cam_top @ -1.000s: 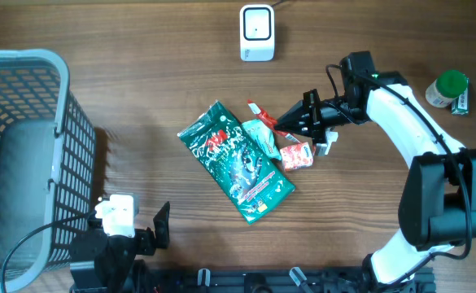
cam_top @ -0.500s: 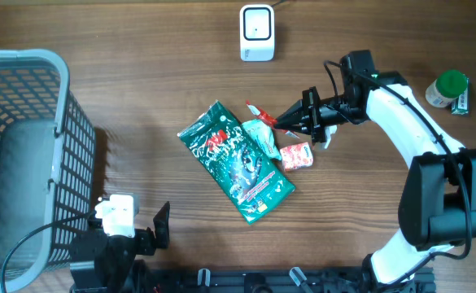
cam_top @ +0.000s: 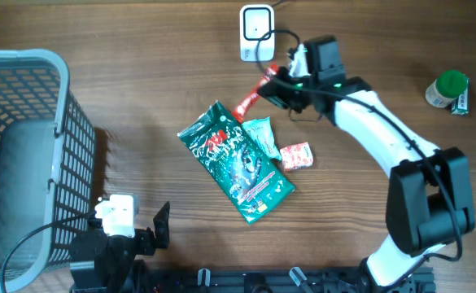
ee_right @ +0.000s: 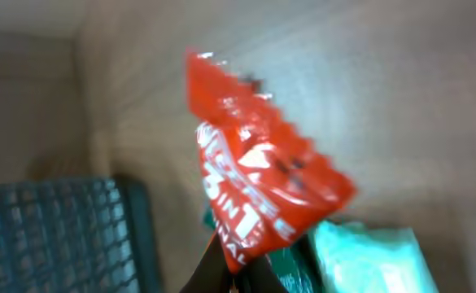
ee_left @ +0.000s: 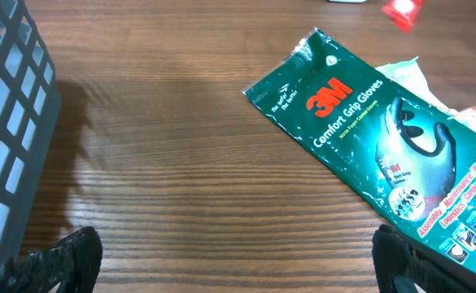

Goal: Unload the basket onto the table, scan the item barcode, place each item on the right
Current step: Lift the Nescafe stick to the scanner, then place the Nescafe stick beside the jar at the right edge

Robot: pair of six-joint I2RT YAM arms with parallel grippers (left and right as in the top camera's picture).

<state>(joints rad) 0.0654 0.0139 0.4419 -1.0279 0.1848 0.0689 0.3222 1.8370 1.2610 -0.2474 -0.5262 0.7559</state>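
My right gripper (cam_top: pixel 277 85) is shut on a red sachet (cam_top: pixel 251 98) and holds it in the air just below the white scanner (cam_top: pixel 256 32). In the right wrist view the sachet (ee_right: pixel 262 187) hangs blurred with white lettering, pinched at its lower end by my right gripper (ee_right: pixel 236 278). No barcode shows on it. A green 3M glove pack (cam_top: pixel 236 161) lies flat mid-table, also seen as the glove pack (ee_left: pixel 384 146) in the left wrist view. My left gripper (ee_left: pixel 238 268) rests open at the near left edge with only bare wood between its fingers.
A grey mesh basket (cam_top: pixel 22 155) fills the left side. A teal packet (cam_top: pixel 262 134) and a pink-red packet (cam_top: pixel 296 155) lie beside the glove pack. A green-capped bottle (cam_top: pixel 447 88) stands at the far right.
The right arm has swung left and towards the scanner, carrying the red sachet away from above the pile of packets. The left arm has not moved.
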